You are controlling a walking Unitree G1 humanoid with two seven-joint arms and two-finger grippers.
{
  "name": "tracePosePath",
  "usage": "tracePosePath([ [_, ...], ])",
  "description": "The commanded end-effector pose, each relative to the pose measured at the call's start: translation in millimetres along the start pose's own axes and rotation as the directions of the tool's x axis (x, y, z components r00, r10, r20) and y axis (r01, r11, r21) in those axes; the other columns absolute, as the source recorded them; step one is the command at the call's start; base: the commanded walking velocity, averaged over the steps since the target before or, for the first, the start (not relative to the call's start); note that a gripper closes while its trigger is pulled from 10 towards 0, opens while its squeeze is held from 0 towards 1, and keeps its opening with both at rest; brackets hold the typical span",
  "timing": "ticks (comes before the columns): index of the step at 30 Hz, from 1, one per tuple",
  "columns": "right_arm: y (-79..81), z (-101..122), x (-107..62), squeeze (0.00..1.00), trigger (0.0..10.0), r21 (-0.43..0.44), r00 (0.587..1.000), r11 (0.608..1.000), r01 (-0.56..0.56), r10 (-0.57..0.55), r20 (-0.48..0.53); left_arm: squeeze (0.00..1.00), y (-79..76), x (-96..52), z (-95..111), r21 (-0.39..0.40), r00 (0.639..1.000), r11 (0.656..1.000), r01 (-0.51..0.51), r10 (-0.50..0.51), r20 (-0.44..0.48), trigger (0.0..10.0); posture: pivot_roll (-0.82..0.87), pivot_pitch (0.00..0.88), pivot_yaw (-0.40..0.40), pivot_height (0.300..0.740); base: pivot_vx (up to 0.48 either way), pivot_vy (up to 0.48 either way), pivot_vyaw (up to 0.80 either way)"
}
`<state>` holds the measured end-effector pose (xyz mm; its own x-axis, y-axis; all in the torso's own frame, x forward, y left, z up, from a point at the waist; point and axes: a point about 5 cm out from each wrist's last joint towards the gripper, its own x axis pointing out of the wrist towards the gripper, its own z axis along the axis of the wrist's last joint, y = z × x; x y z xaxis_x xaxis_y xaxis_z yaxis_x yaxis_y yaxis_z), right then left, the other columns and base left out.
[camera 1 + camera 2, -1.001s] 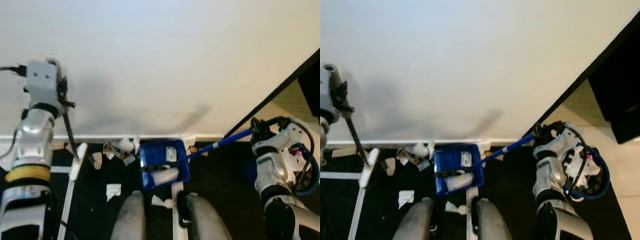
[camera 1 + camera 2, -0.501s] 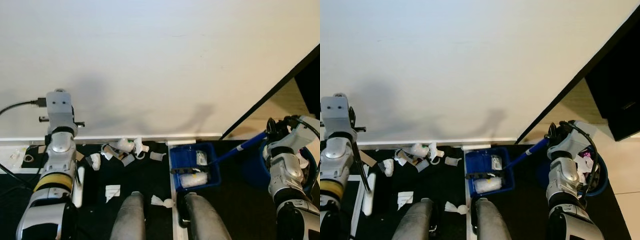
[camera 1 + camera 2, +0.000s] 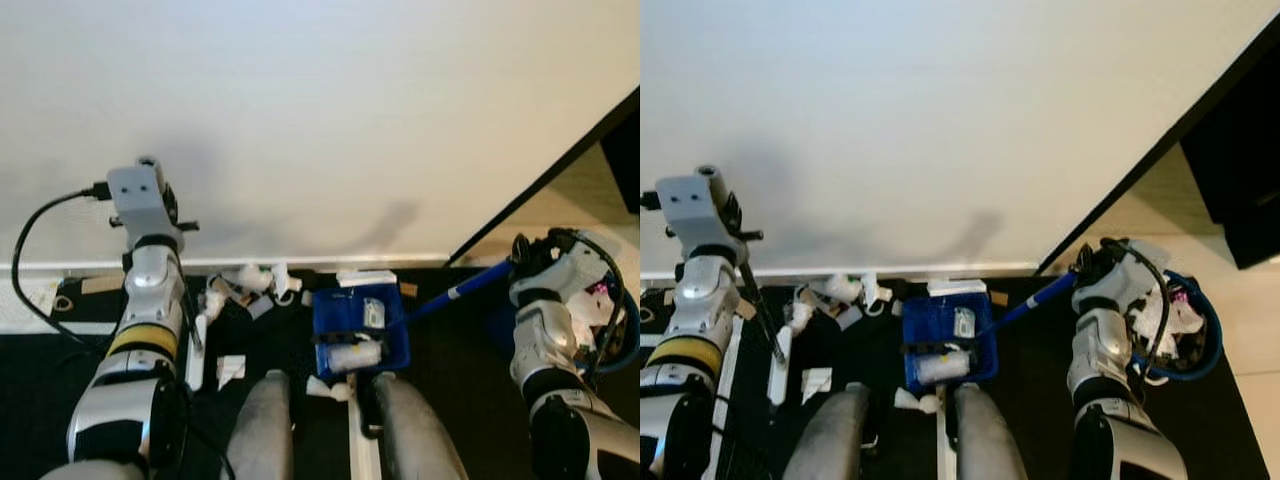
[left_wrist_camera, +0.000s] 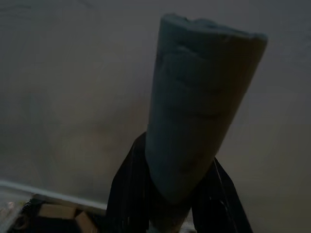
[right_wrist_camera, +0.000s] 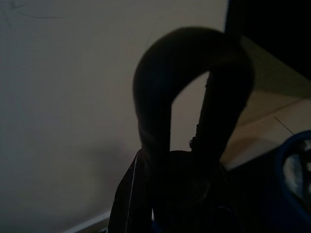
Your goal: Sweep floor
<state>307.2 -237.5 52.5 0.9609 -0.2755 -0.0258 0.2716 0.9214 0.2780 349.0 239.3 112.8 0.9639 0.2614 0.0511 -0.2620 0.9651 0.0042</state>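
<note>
White wall [image 3: 320, 120], blue bin [image 3: 1185, 335] at right

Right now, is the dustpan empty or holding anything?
Holding debris. The blue dustpan has white crumpled scraps in its tray; the right gripper holds its blue handle.

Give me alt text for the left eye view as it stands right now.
The robot's right gripper holds the blue handle of a blue dustpan already holding scraps, beside its feet on the dark floor. The left gripper holds a broom, with white paper scraps along the baseboard.
</note>
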Motion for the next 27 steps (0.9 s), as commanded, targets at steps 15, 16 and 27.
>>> tracePosePath([
  [15,10.1,-24.8,-9.3,0.0,10.0,-0.012,0.991,0.999,0.03,-0.031,-0.127,0.0,-200.6,-28.9,38.0,-0.292,0.858,0.813,0.504,-0.509,0.063,10.0,0.0,0.312,-0.061,0.74,0.0,0.0,0.0],
  [16,10.1,-24.8,-9.3,0.0,10.0,-0.012,0.991,0.999,0.03,-0.031,-0.127,0.0,-200.6,-28.9,38.0,-0.292,0.858,0.813,0.504,-0.509,0.063,10.0,0.0,0.312,-0.061,0.74,0.0,0.0,0.0],
  [27,6.9,-30.4,-14.0,0.0,10.0,-0.014,0.988,0.999,0.045,-0.047,-0.149,0.0,-233.9,-40.0,69.7,-0.354,0.778,0.703,0.617,-0.611,0.143,10.0,0.02,0.27,-0.043,0.74,0.0,0.0,0.0],
])
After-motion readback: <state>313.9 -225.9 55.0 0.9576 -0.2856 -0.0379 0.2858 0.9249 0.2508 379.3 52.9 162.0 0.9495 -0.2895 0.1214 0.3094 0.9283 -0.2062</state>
